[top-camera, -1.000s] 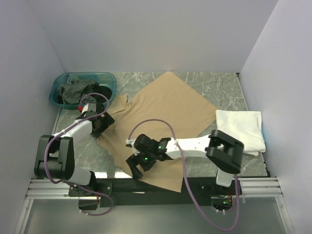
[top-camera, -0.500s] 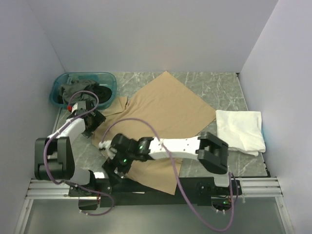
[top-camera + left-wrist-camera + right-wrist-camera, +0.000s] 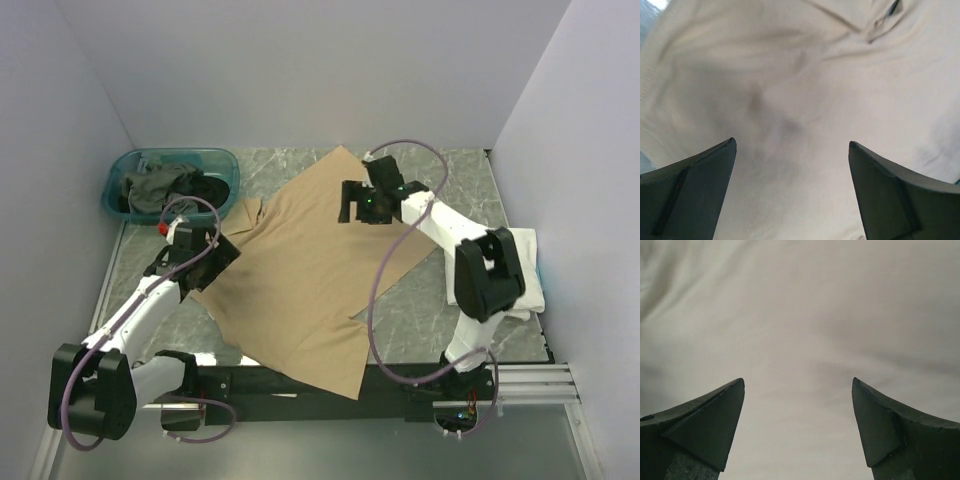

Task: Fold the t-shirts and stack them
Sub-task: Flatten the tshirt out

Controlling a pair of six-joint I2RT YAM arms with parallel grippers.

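A tan t-shirt (image 3: 310,265) lies spread flat across the middle of the table, reaching past the near edge. My left gripper (image 3: 208,262) hovers open over the shirt's left side; in the left wrist view its fingers (image 3: 700,175) frame bare tan cloth, with a fold (image 3: 867,31) further ahead. My right gripper (image 3: 350,206) stands open above the shirt's far part, and the right wrist view shows only smooth cloth (image 3: 800,330) between its fingers (image 3: 875,420). A folded white t-shirt (image 3: 505,262) lies at the right. A grey-green shirt (image 3: 155,185) and a black one (image 3: 212,188) sit in the tub.
The teal plastic tub (image 3: 125,165) stands at the far left corner. White walls close in the table on three sides. The right arm's upper link (image 3: 485,275) crosses over the white shirt. Purple cables loop above both arms.
The right arm swung from the shirt's near left corner up to its far part. The left gripper rose a little over the shirt's left side. The shirt now lies flatter.
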